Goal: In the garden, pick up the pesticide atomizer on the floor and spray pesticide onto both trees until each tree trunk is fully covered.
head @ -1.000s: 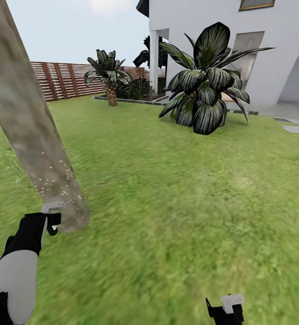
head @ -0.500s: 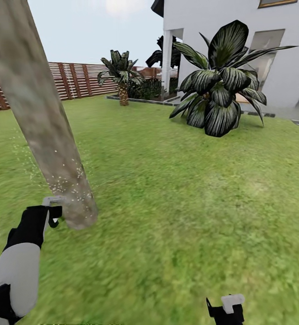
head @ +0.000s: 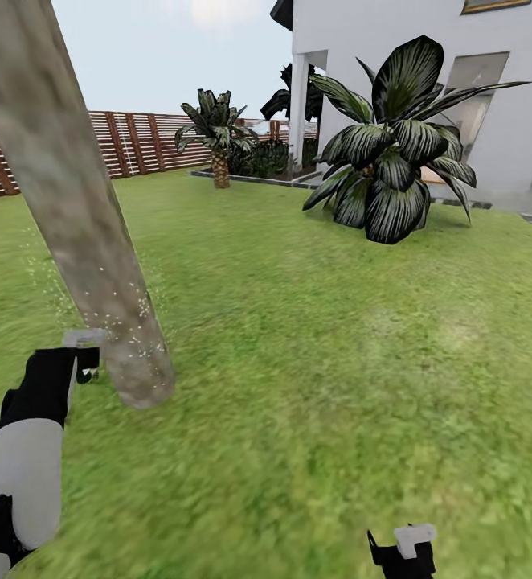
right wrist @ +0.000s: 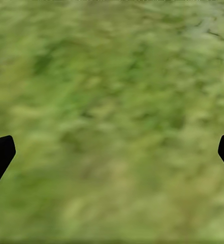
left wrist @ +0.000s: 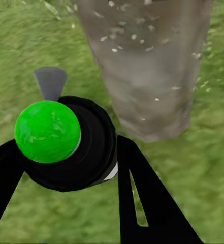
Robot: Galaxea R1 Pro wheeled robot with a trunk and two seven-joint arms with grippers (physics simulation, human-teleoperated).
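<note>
Left gripper (left wrist: pixel 66 152) clamped on pesticide atomizer (left wrist: pixel 73 145), lower left of head view, nozzle just beside tree trunk (head: pixel 81 225) base. White flecks on bark. Right gripper (head: pixel 403 555), bottom edge, fingers spread over lawn (head: pixel 338 362).

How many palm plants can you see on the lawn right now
2. A small palm stands far back by the wooden fence; a big dark-leaved palm sits in front of the white house. Others may be hidden behind it.
</note>
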